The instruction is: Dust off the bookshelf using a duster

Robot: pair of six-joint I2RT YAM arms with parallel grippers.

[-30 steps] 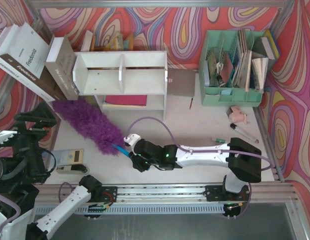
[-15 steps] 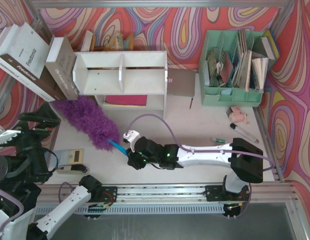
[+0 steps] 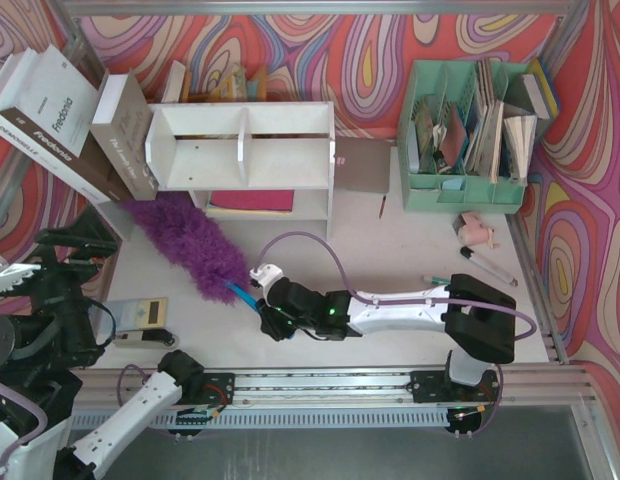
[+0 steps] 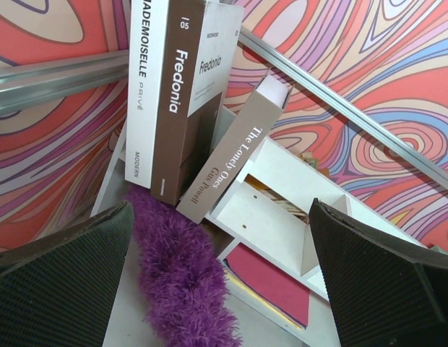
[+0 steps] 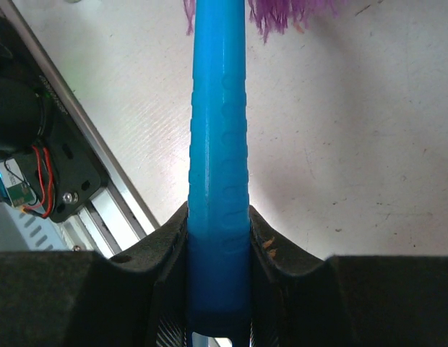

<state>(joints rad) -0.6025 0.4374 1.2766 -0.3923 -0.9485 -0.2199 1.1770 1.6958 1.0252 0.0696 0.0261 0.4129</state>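
The white two-tier bookshelf [image 3: 245, 150] stands at the back left; it also shows in the left wrist view [image 4: 282, 210]. The duster's fluffy purple head [image 3: 190, 245] lies on the table in front of it, with its tip at the shelf's lower left corner. It also shows in the left wrist view [image 4: 177, 275]. My right gripper [image 3: 262, 305] is shut on the duster's blue handle [image 3: 240, 293], which is clamped between the jaws in the right wrist view [image 5: 218, 144]. My left gripper [image 3: 78, 243] is open and empty, left of the duster head and raised above the table.
Large books [image 3: 50, 110] and a tan book [image 3: 125, 135] lean against the shelf's left side. A red folder [image 3: 252, 200] lies in the lower tier. A mint-green file organizer [image 3: 470, 130] stands back right. A small device [image 3: 140, 312], a pink item [image 3: 477, 232] and a pen [image 3: 487, 265] lie on the table.
The duster head has swung right, towards the shelf's lower left corner. The right gripper has shifted only slightly. The left arm has barely moved.
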